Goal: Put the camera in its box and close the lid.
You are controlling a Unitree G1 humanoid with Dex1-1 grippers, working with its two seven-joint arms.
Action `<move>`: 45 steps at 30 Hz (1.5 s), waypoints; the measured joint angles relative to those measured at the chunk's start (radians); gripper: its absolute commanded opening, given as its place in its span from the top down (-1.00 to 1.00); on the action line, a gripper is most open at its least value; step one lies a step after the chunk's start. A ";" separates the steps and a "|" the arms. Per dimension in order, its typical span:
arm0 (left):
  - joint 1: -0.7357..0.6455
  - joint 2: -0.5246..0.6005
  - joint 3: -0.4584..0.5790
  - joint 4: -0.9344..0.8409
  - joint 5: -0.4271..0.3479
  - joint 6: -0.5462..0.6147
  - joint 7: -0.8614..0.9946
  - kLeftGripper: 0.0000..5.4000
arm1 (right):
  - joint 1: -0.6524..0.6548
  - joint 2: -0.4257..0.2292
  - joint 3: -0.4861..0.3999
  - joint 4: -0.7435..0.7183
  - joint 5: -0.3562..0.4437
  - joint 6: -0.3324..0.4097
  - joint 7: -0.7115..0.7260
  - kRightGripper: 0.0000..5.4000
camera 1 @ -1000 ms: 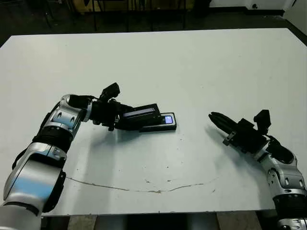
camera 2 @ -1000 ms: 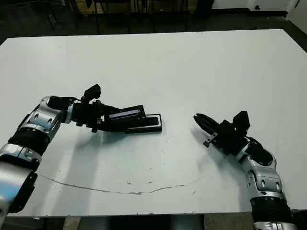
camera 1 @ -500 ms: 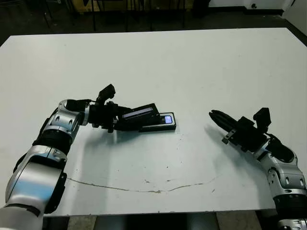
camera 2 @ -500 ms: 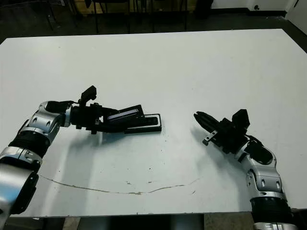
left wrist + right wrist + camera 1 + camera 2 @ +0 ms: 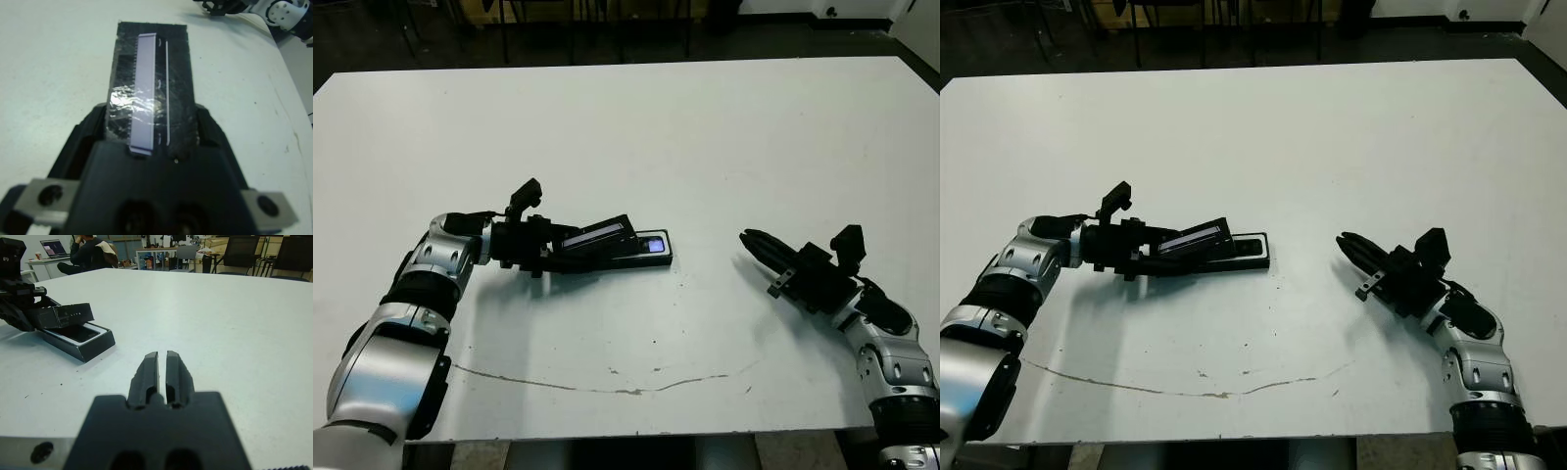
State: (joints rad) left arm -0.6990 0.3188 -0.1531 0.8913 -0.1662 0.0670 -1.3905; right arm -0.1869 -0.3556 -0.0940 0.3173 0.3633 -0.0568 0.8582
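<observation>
Gripping lid (image 5: pixel 146 98), perhaps over box (image 5: pixel 80 345)

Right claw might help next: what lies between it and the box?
Nothing: in the left eye view only bare white table separates the right claw from the box.

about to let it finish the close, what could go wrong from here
1. The lid is tilted, one end raised over the box in the left gripper; lowered askew, it may seat crooked.
2. Nothing braces the box: the right gripper sits apart, fingers together, so pressing could slide it across the table.
3. The camera shows at the uncovered end; the lid might catch on it.
</observation>
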 measured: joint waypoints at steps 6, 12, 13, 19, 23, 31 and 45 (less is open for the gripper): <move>0.031 0.000 0.022 -0.021 -0.027 0.005 -0.006 -0.03 | 0.002 -0.002 0.000 -0.035 -0.020 0.017 -0.036 1.00; 0.028 -0.005 0.011 -0.022 -0.012 0.006 -0.001 -0.03 | 0.002 -0.002 0.000 -0.021 -0.022 0.010 -0.025 1.00; 0.024 -0.007 0.003 -0.021 -0.001 0.004 0.005 -0.03 | 0.002 -0.002 0.000 -0.021 -0.022 0.010 -0.025 1.00; -0.013 -0.036 -0.074 -0.026 0.078 -0.037 0.084 -0.03 | -0.001 -0.002 -0.001 -0.005 -0.016 0.009 -0.003 1.00; -0.033 -0.046 -0.119 -0.034 0.122 -0.066 0.120 -0.03 | -0.002 -0.002 -0.005 0.020 -0.016 -0.017 0.010 1.00; -0.079 -0.061 -0.199 -0.062 0.191 -0.068 0.144 -0.03 | 0.005 -0.010 -0.002 -0.073 -0.034 0.023 -0.040 1.00; -0.198 -0.118 -0.292 -0.013 0.259 0.027 0.144 -0.03 | 0.008 -0.008 -0.002 -0.055 -0.018 0.020 -0.018 1.00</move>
State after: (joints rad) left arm -0.8973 0.2005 -0.4453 0.8778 0.0928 0.0941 -1.2461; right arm -0.1790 -0.3640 -0.0957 0.2623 0.3449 -0.0368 0.8400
